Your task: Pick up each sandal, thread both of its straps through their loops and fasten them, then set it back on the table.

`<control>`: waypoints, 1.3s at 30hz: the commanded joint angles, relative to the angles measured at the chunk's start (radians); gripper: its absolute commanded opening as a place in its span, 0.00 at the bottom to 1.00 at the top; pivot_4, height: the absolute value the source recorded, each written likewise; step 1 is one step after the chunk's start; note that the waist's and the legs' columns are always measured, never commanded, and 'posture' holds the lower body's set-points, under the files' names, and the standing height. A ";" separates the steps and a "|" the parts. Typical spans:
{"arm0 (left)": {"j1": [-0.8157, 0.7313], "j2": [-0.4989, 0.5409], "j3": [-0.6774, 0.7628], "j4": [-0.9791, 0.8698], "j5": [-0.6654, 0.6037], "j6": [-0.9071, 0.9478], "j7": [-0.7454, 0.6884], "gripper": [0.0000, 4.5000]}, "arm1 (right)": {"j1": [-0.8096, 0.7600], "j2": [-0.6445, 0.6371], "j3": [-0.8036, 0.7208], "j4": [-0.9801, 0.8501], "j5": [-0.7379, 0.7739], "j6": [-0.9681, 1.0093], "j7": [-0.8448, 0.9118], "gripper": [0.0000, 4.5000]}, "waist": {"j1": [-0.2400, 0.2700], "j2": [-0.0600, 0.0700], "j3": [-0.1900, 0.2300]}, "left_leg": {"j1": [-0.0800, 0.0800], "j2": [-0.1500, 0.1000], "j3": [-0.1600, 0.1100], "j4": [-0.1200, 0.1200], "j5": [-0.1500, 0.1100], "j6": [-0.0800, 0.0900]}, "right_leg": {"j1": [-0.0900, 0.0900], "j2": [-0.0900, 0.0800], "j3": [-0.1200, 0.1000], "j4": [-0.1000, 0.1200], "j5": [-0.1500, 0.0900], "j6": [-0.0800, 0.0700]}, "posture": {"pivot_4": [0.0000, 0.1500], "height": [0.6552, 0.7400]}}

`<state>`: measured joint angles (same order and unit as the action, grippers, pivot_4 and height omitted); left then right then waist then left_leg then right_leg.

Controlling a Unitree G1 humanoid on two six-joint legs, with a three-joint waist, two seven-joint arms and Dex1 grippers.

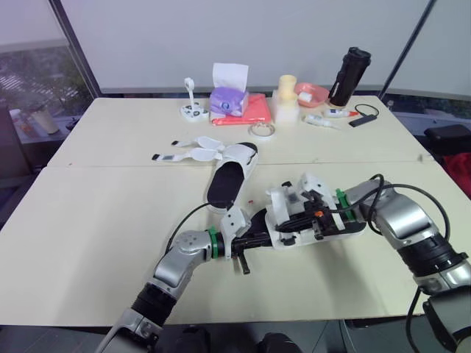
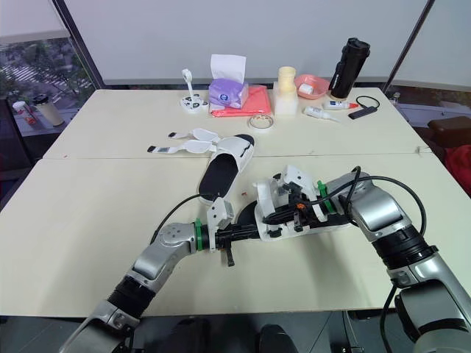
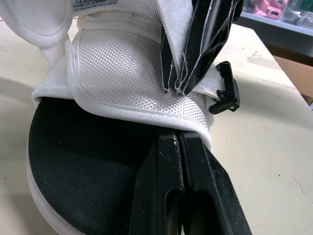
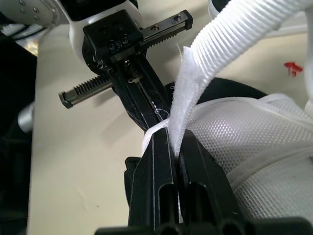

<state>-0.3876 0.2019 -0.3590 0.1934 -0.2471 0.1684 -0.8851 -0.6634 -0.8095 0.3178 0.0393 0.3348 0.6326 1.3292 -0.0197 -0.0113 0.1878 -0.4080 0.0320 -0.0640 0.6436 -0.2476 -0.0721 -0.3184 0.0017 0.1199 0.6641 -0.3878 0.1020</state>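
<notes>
One white sandal with a black insole [image 1: 282,200] is held just above the table [image 1: 110,220] between both grippers. My left gripper [image 1: 259,234] is shut on the rim of its mesh upper [image 3: 127,83], at the insole edge. My right gripper [image 4: 173,142] is shut on a white strap [image 4: 230,34] that rises from the upper. A black buckle loop [image 3: 226,88] sits beside that pinched strap. The second sandal [image 1: 228,180] lies farther back on the table, its straps [image 1: 188,153] spread open to the left.
Along the far edge stand a purple tissue box [image 1: 229,99], a red folder [image 1: 257,110], a tape roll [image 1: 261,131], a cream cup [image 1: 286,90], a pink bowl [image 1: 311,93], a black bottle [image 1: 348,76] and a black cable [image 1: 364,116].
</notes>
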 commanded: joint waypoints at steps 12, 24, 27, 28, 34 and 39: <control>0.037 0.025 -0.010 0.098 0.067 0.044 0.035 0.00 | 0.120 -0.051 -0.061 -0.144 0.034 0.046 0.009 0.00 | 0.006 0.000 0.000 | -0.001 0.000 0.000 -0.001 0.000 0.000 | 0.000 -0.001 0.000 -0.001 0.000 0.000 | 1.00 1.00; 0.020 0.047 -0.008 0.081 0.058 0.051 0.008 0.00 | 0.249 -0.059 -0.506 -0.318 0.385 0.436 -0.192 0.96 | 0.006 0.000 0.000 | -0.001 0.000 0.000 -0.001 0.000 0.000 | 0.000 0.000 0.000 0.000 0.000 0.000 | 1.00 1.00; 0.015 0.051 -0.011 0.081 0.056 0.049 -0.002 0.00 | 0.377 -0.057 -0.600 -0.434 0.511 0.537 -0.224 0.96 | 0.006 -0.001 0.000 | -0.001 0.000 0.000 -0.005 0.000 0.000 | -0.001 0.000 0.000 -0.001 0.000 0.000 | 1.00 1.00; 0.013 0.052 -0.013 0.083 0.057 0.049 -0.007 0.00 | 0.422 -0.046 -0.621 -0.471 0.545 0.561 -0.246 0.96 | 0.005 -0.001 0.000 | -0.001 0.000 0.000 -0.006 0.000 0.000 | -0.001 0.001 0.000 -0.002 0.000 0.000 | 1.00 1.00; -0.004 0.051 -0.020 0.093 0.053 0.051 -0.030 0.00 | 0.636 0.042 -0.579 -0.561 0.509 0.498 -0.386 0.96 | 0.000 -0.002 0.000 | -0.001 0.000 0.002 -0.006 0.000 0.000 | -0.002 0.002 0.003 -0.001 0.000 0.000 | 1.00 1.00; -0.013 0.055 -0.026 0.098 0.060 0.044 -0.045 0.00 | 0.647 0.088 -0.547 -0.520 0.471 0.418 -0.453 0.96 | 0.000 -0.002 0.000 | -0.001 -0.001 0.003 -0.006 0.000 0.000 | -0.003 0.002 0.004 -0.001 0.000 0.000 | 1.00 1.00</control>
<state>-0.4311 0.2275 -0.3676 0.2121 -0.2480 0.1691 -0.9422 -0.0100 -0.7293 -0.2227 -0.4791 0.8065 1.0826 0.8919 -0.0192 -0.0131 0.1880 -0.4086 0.0313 -0.0610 0.6377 -0.2475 -0.0720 -0.3216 0.0043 0.1241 0.6628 -0.3881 0.1017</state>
